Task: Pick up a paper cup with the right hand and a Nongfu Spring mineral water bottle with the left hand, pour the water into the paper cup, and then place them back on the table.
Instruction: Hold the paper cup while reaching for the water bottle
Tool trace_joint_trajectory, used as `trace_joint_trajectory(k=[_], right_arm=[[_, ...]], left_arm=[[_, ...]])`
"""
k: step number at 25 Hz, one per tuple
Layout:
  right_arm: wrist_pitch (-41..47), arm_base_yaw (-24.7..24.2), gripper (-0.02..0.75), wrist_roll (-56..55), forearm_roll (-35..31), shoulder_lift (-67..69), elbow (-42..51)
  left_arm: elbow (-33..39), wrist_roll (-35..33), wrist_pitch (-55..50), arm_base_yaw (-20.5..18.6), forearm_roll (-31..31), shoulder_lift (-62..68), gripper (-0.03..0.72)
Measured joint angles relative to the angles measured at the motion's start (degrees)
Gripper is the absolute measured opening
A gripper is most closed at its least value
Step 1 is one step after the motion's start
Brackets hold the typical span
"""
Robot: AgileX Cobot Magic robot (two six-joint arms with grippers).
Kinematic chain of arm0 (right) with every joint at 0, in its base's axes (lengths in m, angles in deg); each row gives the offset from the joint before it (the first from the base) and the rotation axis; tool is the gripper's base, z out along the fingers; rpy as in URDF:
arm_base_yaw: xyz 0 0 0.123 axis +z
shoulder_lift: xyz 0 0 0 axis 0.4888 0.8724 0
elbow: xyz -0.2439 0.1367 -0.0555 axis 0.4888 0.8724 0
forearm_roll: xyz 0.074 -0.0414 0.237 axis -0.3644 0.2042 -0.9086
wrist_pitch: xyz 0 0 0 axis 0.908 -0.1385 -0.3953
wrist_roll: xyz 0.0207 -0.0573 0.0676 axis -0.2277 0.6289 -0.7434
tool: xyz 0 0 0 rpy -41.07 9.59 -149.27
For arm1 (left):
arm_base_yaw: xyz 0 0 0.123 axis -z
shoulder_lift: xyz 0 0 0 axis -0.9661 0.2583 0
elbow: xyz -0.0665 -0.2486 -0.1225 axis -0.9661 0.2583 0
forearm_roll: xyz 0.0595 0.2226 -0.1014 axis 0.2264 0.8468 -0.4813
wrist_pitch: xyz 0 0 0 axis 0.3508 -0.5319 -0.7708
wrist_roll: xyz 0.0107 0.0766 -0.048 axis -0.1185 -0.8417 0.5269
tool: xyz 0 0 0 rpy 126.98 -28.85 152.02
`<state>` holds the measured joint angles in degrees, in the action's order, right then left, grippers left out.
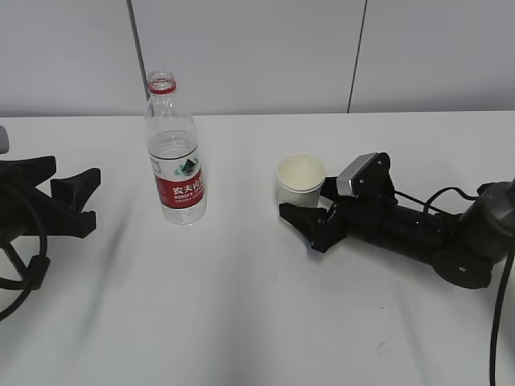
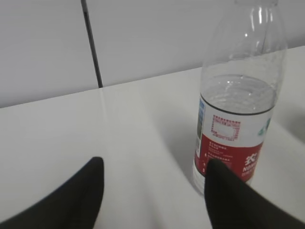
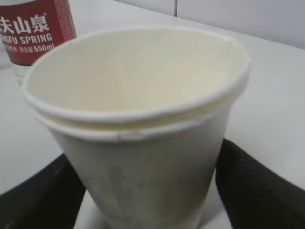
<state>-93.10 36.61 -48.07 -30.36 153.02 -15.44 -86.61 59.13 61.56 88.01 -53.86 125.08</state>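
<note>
The Nongfu Spring mineral water bottle [image 1: 175, 153] stands upright and uncapped on the white table [image 1: 241, 305], left of centre, with water [image 2: 240, 93] up to just above its red label. My left gripper [image 1: 83, 201] is open, well to the left of the bottle. In the left wrist view the bottle [image 2: 238, 119] stands beyond the right fingertip [image 2: 224, 186], not between the jaws. The cream paper cup [image 1: 300, 178] stands right of centre. My right gripper [image 1: 310, 211] lies low on the table, open, a finger either side of the cup [image 3: 143, 143].
A grey panelled wall [image 1: 257, 48] runs along the table's far edge. The left arm's black cables [image 1: 20, 265] loop over the table at the left edge. The right arm's body [image 1: 434, 237] lies along the table at the right. The cup shows a double rim [image 3: 133, 121].
</note>
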Motion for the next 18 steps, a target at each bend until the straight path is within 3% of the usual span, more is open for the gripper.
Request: trace_joint_trajectory(k=[7,18], right_arm=[[0.0,0.0,0.543,0.0,-0.4,0.8,-0.2],[0.0,0.0,0.527,0.0,-0.4,0.6,-0.2]], left_arm=[[0.0,0.0,0.4,0.0,1.7,0.5,0.423],[0.0,0.1,3.9,0.0,2.8,2.4,0.423]])
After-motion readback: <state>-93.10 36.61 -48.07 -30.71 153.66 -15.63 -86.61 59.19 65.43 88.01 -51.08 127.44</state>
